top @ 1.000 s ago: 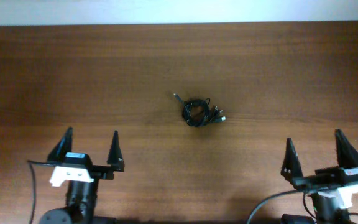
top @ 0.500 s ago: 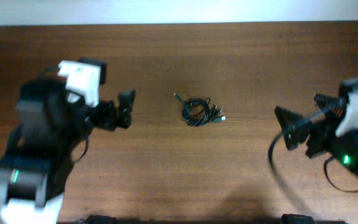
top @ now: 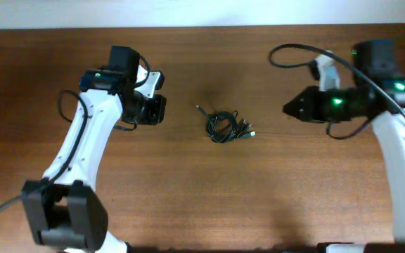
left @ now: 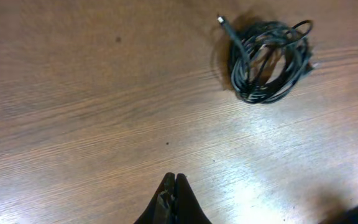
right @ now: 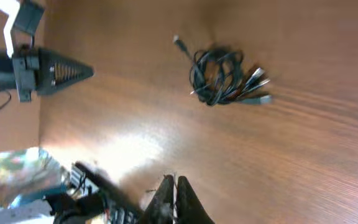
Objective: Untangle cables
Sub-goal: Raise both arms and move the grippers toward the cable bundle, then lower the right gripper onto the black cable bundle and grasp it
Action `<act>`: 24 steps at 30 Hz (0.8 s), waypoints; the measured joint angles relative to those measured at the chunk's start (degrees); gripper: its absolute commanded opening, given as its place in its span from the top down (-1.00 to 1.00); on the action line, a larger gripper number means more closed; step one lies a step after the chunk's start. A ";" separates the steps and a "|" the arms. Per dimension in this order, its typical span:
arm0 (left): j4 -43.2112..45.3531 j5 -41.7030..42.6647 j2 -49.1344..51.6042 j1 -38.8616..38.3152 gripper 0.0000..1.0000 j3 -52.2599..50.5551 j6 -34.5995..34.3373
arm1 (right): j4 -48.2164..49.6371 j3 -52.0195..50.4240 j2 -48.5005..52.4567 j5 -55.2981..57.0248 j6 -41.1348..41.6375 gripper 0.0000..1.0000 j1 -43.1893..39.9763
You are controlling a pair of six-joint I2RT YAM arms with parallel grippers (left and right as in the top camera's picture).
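a: where are the cables (top: 223,127)?

b: about the middle of the table (top: 202,204), wound into one small dark knot. they lie flat on the wood with nothing touching them.

a: any ends showing?

b: yes. one plug (top: 198,108) pokes out on the far left side of the bundle, and a cluster of silver-tipped connectors (top: 247,131) fans out on its right side. the left wrist view shows the loops overlapping in a rough ring. i cannot tell how many cords are in it.

a: and the left gripper (top: 160,109)?

b: it is left of the bundle and a little farther back, well apart from it. its own camera shows the fingers (left: 165,202) pressed together at the tips, clenched on nothing. the knot sits up and to the right in that view, with bare wood between.

a: the right gripper (top: 289,110)?

b: it is on the right side, about level with the left one and pointing left toward the bundle, also well apart from it. its fingers (right: 184,202) meet tip to tip as well, with nothing between them.

a: so the knot sits between the two?

b: between them, yes, and slightly nearer than both tips. in the right wrist view the other gripper shows as a closed dark point at the edge, beyond the cables.
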 measured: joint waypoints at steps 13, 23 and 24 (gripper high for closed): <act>5.62 -3.26 5.16 0.00 0.90 0.00 -1.77 | 12.17 0.00 21.24 16.65 10.05 -0.11 19.02; 5.53 -5.70 5.16 5.44 0.73 0.00 -8.20 | 17.18 0.00 26.82 27.32 11.04 -0.17 23.82; 5.51 -5.70 5.16 6.12 0.71 0.00 -8.41 | 18.27 0.00 27.78 27.71 10.99 -0.17 23.82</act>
